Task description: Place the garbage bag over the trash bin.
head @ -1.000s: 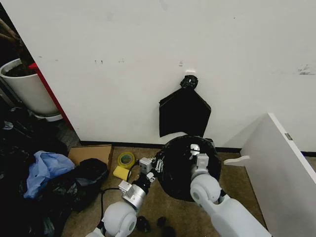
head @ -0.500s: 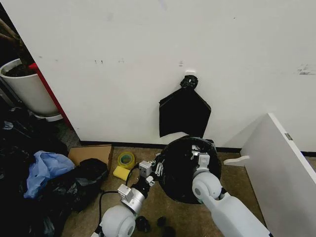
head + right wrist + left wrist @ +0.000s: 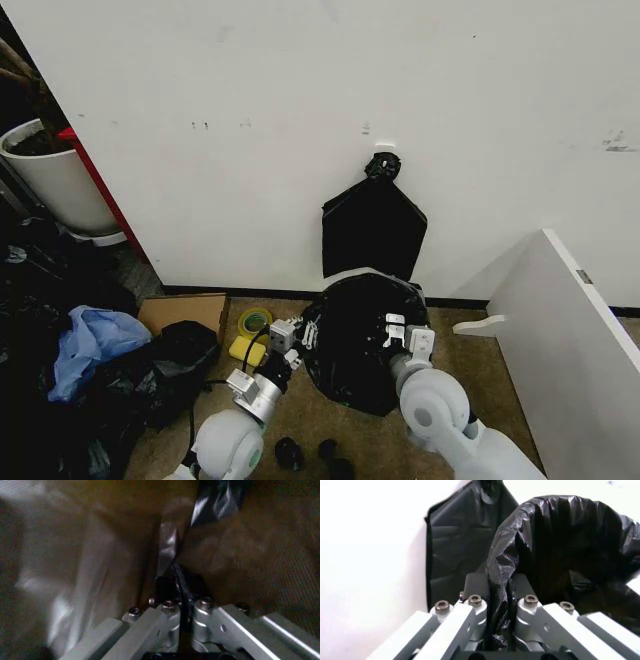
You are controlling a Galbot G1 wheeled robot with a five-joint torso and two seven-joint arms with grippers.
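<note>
Draping the bin, the bag (image 3: 355,340) sits on the floor against the wall's foot, its glossy wrinkled film covering all that shows; a sliver of white (image 3: 345,273), seemingly the bin's rim, peeks out at the bag's far edge. The left pincer (image 3: 300,335) is at the bag's left side, its fingers (image 3: 476,609) closed onto a gathered fold of film. The right pincer (image 3: 397,333) is at the bag's right side, likewise clamped on a strip of black film (image 3: 172,555), with the bag's brownish, creased film beyond it. Hanging on the wall just behind is a flat black bag (image 3: 373,228) with a knotted top. To the left on the floor lie a yellow tape roll (image 3: 254,323), a cardboard piece (image 3: 185,310), and a black plastic heap with blue cloth (image 3: 95,345). A white planter (image 3: 55,180) stands farther left.
</note>
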